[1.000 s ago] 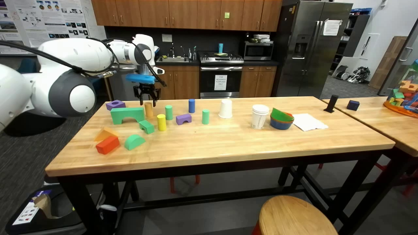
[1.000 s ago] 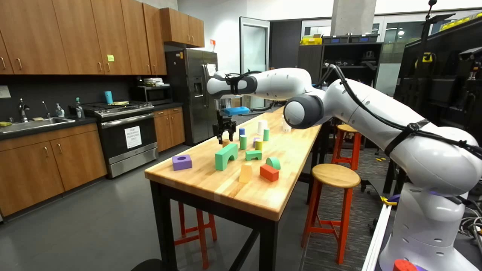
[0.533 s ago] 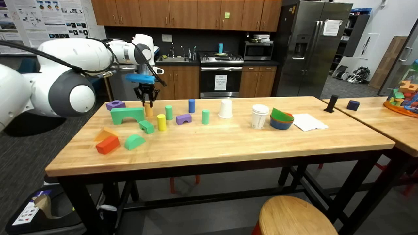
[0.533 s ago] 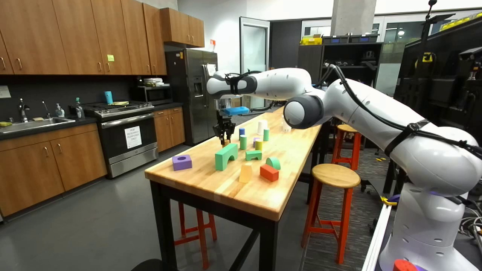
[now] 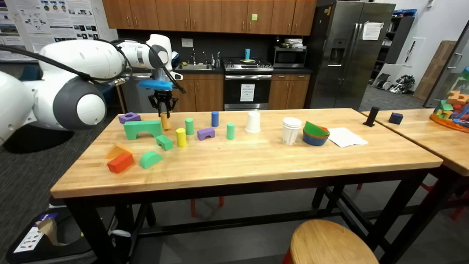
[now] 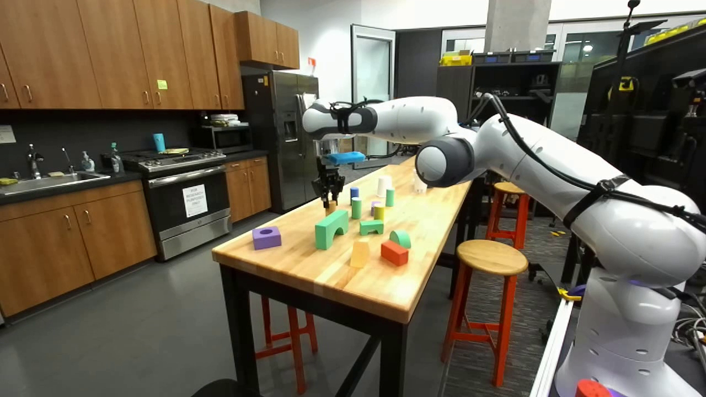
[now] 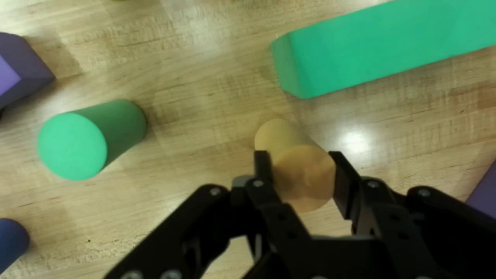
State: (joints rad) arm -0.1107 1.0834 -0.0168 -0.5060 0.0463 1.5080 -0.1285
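Clamping the orange cylinder (image 7: 302, 170), the gripper (image 5: 164, 115), spread apart a second ago, has risen slightly.

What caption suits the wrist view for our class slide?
Gripper closed on an orange cylinder, a green cylinder standing nearby.

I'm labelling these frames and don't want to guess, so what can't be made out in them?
Orange cylinder: top hidden by the gripper in an exterior view.
Purple arch: partly behind the yellow cylinder in an exterior view.
Blue cylinder: cut off by the wrist view's left edge.
Green arch: cut off by the wrist view's top and right edges.
Wall posters: print too small to read in an exterior view.
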